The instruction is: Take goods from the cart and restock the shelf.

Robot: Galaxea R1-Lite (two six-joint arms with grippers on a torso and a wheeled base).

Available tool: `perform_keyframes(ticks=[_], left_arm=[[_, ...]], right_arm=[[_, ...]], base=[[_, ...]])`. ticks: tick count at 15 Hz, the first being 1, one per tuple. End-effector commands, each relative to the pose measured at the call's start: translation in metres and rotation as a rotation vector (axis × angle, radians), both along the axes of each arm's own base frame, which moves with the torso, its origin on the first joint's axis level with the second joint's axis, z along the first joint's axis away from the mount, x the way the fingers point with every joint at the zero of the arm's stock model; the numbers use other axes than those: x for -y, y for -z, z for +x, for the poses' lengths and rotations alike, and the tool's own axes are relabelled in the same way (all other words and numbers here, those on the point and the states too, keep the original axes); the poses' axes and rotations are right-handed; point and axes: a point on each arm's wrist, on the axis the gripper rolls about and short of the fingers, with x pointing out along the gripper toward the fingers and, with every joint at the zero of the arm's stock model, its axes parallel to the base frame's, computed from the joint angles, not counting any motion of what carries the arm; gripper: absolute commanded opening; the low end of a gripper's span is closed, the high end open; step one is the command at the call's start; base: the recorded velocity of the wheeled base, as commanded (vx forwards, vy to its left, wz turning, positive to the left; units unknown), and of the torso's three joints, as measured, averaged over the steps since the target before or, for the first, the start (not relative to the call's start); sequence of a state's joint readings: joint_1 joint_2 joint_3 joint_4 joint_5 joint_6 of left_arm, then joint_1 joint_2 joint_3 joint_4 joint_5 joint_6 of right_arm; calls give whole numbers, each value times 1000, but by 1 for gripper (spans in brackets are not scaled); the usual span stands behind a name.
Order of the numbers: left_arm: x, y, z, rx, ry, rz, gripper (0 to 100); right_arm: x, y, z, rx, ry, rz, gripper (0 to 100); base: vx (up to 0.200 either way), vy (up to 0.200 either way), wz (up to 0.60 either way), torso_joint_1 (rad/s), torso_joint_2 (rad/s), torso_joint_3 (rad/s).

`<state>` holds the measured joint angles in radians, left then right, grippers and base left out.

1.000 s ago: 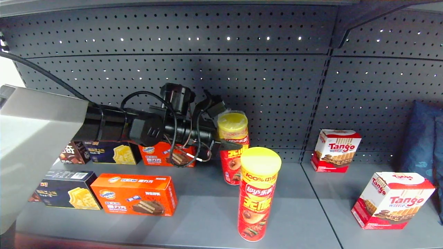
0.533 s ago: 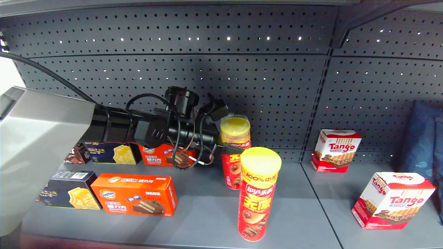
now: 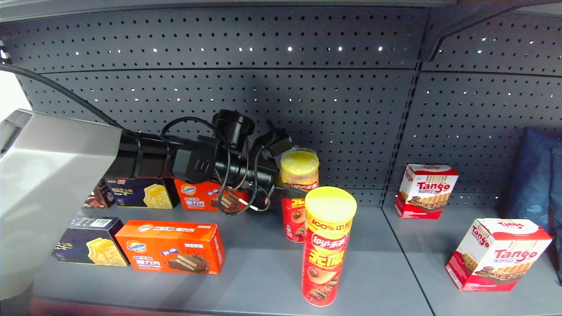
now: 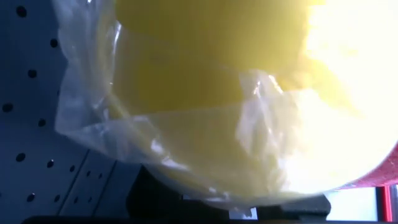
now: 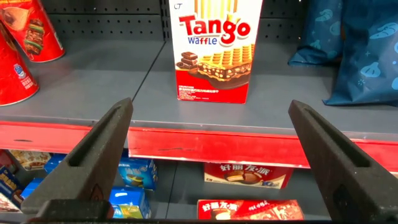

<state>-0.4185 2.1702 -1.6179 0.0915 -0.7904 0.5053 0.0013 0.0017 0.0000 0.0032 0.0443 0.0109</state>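
My left gripper (image 3: 287, 189) reaches in from the left and is shut on a red chips can with a yellow lid (image 3: 299, 193). The can is upright near the pegboard back wall, its base at or just above the grey shelf board (image 3: 263, 272). In the left wrist view its yellow lid and clear wrap (image 4: 249, 93) sit very close. A second identical can (image 3: 328, 245) stands in front of it, near the shelf's front edge. My right gripper (image 5: 211, 168) hangs open in front of the shelf's red edge, with nothing between its fingers (image 5: 93, 162).
Orange and dark snack boxes (image 3: 171, 248) lie on the shelf's left part, under and in front of my left arm. Wafer boxes (image 3: 423, 184) (image 3: 498, 254) (image 5: 214, 50) stand on the right section, with blue bags (image 3: 538, 175) at the far right. More goods (image 5: 249, 174) sit on the shelf below.
My left gripper has carried the rear chips can down and slightly right, towards the shelf board. Everything else on the shelf has stayed put.
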Motion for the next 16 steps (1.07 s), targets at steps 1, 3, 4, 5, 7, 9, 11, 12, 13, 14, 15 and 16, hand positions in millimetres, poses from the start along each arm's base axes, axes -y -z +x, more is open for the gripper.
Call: perform_keyframes(ticks=[1,3,4,5,7,9,11,12,13,14,15,16], left_arm=[[3,0,1,4,5,-3,0],[3,0,1,3,6,-2,100],[4,0,0,3,7,-3,100],[5,-1,0,4,8,-3,100],[5,-2,0,8,8,-5,100],[1,-5,1,19,-2,-9,100],[-7,-12,1,36,-19,-13,100],[-9,-15,0,42,-22,-14,100],[-12,-17,-1,43,-27,-16,100],[-15,-20,-3,48,-31,-17,100],[-17,-22,-6,48,-34,-17,100],[-21,-24,-11,46,-38,-15,100]], right_arm=[[0,0,0,-1,0,0,100],[0,0,0,-1,0,0,100],[0,0,0,-1,0,0,100],[0,0,0,-1,0,0,100],[0,0,0,-1,0,0,100],[0,0,0,-1,0,0,100],[0,0,0,-1,0,0,100],[0,0,0,-1,0,0,100],[0,0,0,-1,0,0,100],[0,0,0,-1,0,0,100],[0,0,0,-1,0,0,100],[0,0,0,-1,0,0,100]], base=[[0,0,0,0,0,0],[0,0,0,0,0,0],[0,0,0,0,0,0],[0,0,0,0,0,0],[0,0,0,0,0,0],[0,0,0,0,0,0],[0,0,0,0,0,0],[0,0,0,0,0,0],[0,0,0,0,0,0],[0,0,0,0,0,0],[0,0,0,0,0,0],[0,0,0,0,0,0]])
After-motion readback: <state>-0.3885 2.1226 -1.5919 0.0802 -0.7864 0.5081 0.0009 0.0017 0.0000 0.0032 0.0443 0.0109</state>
